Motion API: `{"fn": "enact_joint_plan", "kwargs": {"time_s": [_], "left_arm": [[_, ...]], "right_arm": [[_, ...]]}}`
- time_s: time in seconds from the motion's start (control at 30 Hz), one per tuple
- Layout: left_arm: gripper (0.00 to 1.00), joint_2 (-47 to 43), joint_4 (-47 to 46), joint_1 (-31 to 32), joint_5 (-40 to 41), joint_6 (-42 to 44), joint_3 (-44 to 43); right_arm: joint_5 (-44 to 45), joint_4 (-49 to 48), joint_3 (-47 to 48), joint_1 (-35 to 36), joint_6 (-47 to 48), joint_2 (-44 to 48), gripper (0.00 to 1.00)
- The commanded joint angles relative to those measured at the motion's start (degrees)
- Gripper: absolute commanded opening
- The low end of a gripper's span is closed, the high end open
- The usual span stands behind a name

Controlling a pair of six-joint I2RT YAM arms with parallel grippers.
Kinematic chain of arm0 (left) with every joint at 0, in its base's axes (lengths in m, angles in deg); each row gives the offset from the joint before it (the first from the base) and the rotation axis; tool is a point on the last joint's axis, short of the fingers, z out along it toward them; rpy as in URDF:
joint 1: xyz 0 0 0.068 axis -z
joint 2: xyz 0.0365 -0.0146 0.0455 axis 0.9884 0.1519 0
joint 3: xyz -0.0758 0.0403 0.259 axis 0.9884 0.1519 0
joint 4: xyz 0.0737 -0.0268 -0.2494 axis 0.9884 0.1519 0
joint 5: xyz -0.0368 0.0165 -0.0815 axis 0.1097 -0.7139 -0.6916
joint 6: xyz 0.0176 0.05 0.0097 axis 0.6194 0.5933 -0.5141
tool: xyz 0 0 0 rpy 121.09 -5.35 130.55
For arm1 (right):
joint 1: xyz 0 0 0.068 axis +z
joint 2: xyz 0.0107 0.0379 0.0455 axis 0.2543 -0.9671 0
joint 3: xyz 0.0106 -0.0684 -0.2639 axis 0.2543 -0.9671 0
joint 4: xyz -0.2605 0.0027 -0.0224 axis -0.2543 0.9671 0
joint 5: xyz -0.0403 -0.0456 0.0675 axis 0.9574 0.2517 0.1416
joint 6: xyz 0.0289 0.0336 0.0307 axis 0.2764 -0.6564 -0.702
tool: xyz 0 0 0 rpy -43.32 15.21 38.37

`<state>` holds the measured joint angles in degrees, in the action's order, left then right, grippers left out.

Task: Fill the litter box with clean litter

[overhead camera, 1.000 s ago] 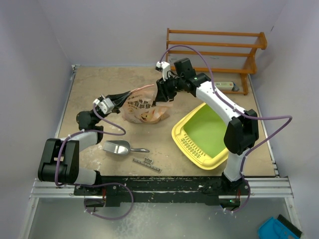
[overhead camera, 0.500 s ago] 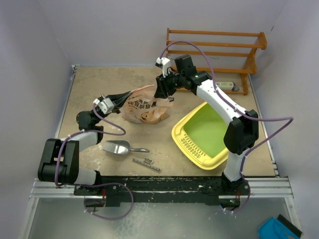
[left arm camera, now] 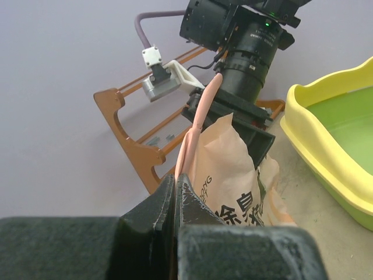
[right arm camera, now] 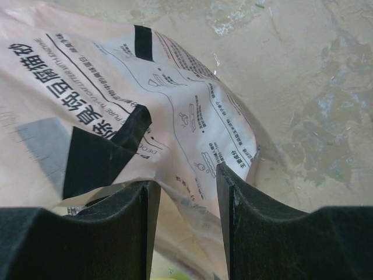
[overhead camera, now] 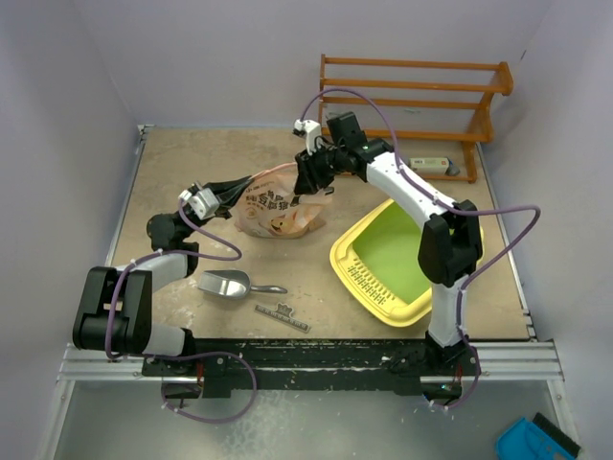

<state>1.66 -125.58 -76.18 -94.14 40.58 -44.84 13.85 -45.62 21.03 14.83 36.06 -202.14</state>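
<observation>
Top external: left gripper [overhead camera: 239,189] clamped shut on the tan bag's [overhead camera: 273,213] left edge, with the silver scoop [overhead camera: 224,284] lying nearer the bases. Right gripper [overhead camera: 308,179] is at the bag's top, jaws apart with paper between them; can't tell if it pinches. Yellow litter box [overhead camera: 345,261] sits on the table just right of the bag, under the right arm.
</observation>
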Motion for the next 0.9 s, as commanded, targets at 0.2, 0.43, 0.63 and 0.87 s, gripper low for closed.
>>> {"fn": "enact_joint_plan", "kwargs": {"time_s": [0.2,0.43,0.63,0.87], "left_arm": [[0.00,-2.13,-7.40,0.89,0.48,-1.44,-1.66],[0.00,-1.24,-7.41,0.89,0.11,-2.01,-2.64],[0.00,-0.66,-7.41,0.89,0.23,-1.52,-3.07],[0.00,3.72,-7.35,0.89,0.95,0.05,-7.38]], "right_arm": [[14.82,1.77,1.48,-0.22,-2.63,0.58,0.27],[27.29,-5.26,-5.86,-0.21,-8.84,6.55,0.00],[38.10,-16.88,-16.42,-0.21,-14.19,16.30,0.00],[33.09,-17.71,-17.04,-0.20,-14.84,17.15,0.00]]}}
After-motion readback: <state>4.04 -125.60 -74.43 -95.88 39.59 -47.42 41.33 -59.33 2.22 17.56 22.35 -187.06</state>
